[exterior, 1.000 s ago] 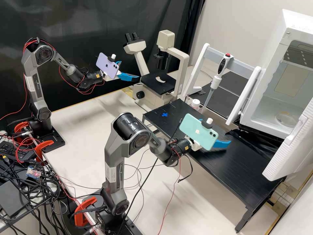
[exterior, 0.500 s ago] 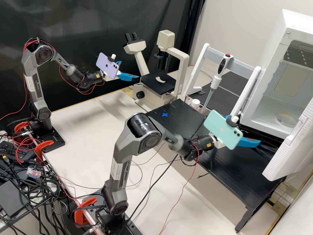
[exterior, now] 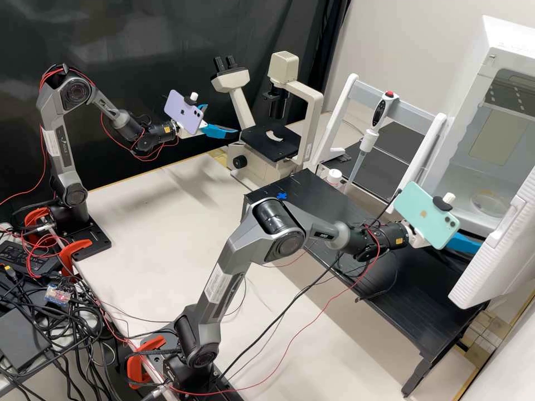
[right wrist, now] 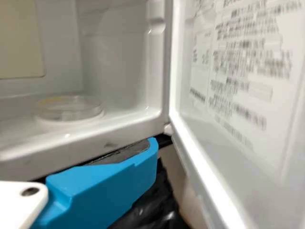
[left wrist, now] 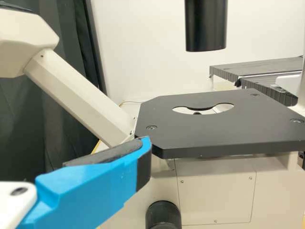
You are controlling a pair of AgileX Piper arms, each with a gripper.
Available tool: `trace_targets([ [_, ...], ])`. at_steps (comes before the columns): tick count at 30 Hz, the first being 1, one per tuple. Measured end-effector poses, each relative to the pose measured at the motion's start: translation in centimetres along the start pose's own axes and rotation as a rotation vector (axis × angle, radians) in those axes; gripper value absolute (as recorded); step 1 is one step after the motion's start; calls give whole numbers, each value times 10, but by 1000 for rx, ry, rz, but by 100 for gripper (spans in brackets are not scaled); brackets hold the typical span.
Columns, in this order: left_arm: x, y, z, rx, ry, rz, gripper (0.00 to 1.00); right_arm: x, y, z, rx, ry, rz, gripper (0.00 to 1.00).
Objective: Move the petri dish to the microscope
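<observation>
Evidently the shallow, clear petri dish (exterior: 489, 205) rests inside the white cabinet (exterior: 507, 44) at the scene's far right, whose flat floor keeps it level. The bright-blue-fingered right gripper (exterior: 461, 225), open and empty, is by the cabinet's mouth, where the swung-back white door (exterior: 496, 253) gives it access; it may need to rise past the front lip. Opposite, the left gripper (exterior: 223, 118) is also open and empty, near the cream microscope's flat black stage (exterior: 281, 150), presumably kept aside so the dish can be set there.
</observation>
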Motion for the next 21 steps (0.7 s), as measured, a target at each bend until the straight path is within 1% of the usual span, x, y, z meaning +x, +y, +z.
trace_targets([
  [2, 0, 0, 0, 0, 0, 0, 100, 6, 0, 0, -8, -1, 10, 100],
  [9, 0, 0, 0, 0, 0, 0, 100, 32, 3, -11, 9, 15, 2, 100],
  [12, 0, 0, 0, 0, 0, 0, 100, 42, 2, -15, 21, 29, -30, 100],
  [15, 0, 0, 0, 0, 0, 0, 100, 55, -4, -21, -2, 53, -65, 100],
  [21, 0, 0, 0, 0, 0, 0, 100, 73, -19, -25, -24, 49, -120, 100],
])
